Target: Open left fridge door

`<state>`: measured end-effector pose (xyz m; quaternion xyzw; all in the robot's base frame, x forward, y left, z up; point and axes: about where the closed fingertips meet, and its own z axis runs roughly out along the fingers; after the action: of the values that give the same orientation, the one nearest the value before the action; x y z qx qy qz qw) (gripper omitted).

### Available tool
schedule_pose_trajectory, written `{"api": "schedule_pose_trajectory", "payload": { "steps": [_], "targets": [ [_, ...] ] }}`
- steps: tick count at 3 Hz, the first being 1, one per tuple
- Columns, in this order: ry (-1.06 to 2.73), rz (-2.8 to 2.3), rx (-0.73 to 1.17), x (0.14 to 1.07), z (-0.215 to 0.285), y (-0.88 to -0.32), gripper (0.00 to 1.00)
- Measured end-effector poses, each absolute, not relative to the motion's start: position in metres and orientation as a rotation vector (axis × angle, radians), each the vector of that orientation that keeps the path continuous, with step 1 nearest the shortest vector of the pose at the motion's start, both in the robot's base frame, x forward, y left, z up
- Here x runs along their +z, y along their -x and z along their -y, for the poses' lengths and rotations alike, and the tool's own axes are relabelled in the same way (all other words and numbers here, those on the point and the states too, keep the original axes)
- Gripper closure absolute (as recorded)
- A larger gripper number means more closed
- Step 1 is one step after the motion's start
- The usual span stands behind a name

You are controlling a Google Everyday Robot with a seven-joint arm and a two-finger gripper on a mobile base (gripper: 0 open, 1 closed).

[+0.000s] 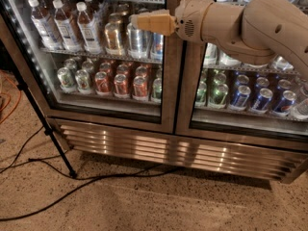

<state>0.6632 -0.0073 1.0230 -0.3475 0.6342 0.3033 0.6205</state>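
Note:
The left fridge door [169, 90] is a glass pane in a brushed steel frame. It lies flush with its twin, and a dotted white LED strip [19, 37] runs down its left side. Behind the glass are shelves of bottles [62, 23] and cans [113, 78]. My gripper [139, 22] is tan and points left from the beige arm [260, 25]. It hovers in front of the upper right part of that pane, close to the door's right stile. I cannot tell whether it touches the door.
The right door [240, 93] shows green and blue cans. A steel grille [183, 150] runs along the fridge base. A black stand leg [43, 124] slants down at the left, and black cables [96, 182] trail over the speckled floor. An orange cable [8, 97] lies far left.

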Motion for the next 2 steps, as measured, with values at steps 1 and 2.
{"api": "schedule_pose_trajectory", "payload": {
  "steps": [1, 2],
  "targets": [
    [0.818, -1.447, 0.705, 1.0248, 0.0044, -0.6654, 0.26],
    [0.834, -1.445, 0.718, 1.0223, 0.0037, -0.6703, 0.26]
  ]
}}
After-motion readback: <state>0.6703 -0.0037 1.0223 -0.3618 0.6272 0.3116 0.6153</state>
